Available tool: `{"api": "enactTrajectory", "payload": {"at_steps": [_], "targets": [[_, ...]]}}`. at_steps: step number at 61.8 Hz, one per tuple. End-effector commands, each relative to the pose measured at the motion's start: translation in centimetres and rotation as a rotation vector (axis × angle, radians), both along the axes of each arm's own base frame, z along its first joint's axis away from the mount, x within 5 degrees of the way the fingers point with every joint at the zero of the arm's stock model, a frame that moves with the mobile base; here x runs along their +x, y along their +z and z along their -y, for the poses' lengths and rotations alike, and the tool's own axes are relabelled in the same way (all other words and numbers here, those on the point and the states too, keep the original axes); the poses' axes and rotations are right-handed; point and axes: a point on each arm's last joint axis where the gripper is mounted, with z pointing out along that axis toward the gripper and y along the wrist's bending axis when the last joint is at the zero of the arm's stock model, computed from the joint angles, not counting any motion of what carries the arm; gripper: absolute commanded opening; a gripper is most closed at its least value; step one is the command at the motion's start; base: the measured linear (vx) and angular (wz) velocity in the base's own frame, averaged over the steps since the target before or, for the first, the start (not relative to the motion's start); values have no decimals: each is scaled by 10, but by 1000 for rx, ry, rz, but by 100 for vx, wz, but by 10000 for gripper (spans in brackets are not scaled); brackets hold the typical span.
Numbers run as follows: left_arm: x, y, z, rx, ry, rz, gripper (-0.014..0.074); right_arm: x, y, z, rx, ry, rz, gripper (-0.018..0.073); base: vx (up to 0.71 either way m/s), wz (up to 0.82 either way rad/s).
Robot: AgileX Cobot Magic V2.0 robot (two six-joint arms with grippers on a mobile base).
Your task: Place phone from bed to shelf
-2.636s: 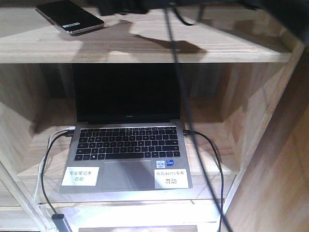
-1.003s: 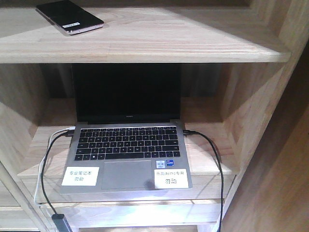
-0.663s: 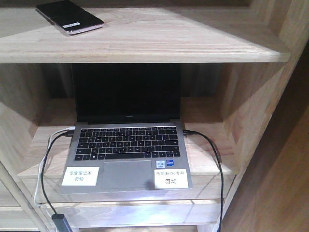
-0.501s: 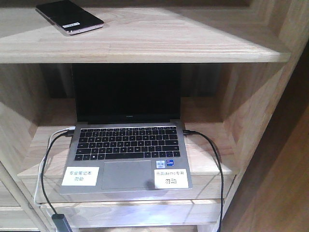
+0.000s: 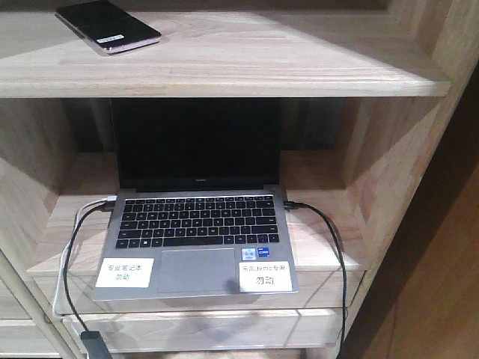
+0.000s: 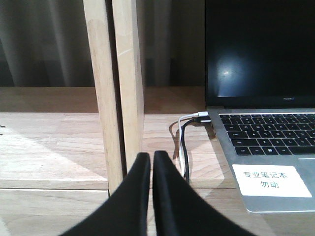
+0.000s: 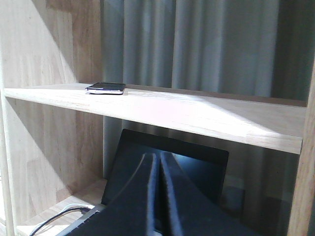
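You see the slim black glossy smartphone lying flat on the upper plank of the light natural-wood shelving unit, near the plank's left end and turned at an angle, its small white sticker facing up. In the right wrist view the same phone sits on that board close to the left upright, with grey curtain folds behind the shelving.

In the compartment below you have an open grey laptop with a dark screen and two white labels on its palm rest. A black cable runs from its right side down past the front of the board, and a white and a black cable loop from its left side.

Your left gripper appears in its wrist view with both black fingers pressed together and nothing between them, hanging in front of a wooden upright just left of the laptop. Your right gripper is likewise closed and empty, its tips in front of the laptop's screen, below the phone's board and well apart from the phone.
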Motion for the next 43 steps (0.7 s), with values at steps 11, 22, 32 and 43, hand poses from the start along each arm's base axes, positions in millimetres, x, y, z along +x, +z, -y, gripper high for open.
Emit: {"api": "enactTrajectory", "payload": {"at_steps": [11,22,32,43], "targets": [[1,6,-1,-8,5,72,1,1,10,3,29,-39,29,-4,0,0],[1,6,-1,-8,5,72,1,2,10,4,55,-47,23,-4,0,0],[1,6,-1,-8,5,72,1,2,9,5,33,-63,21,-4,0,0],[1,6,-1,-8,5,72,1,6,3,10,39,-134,-58,-4,0,0]]}}
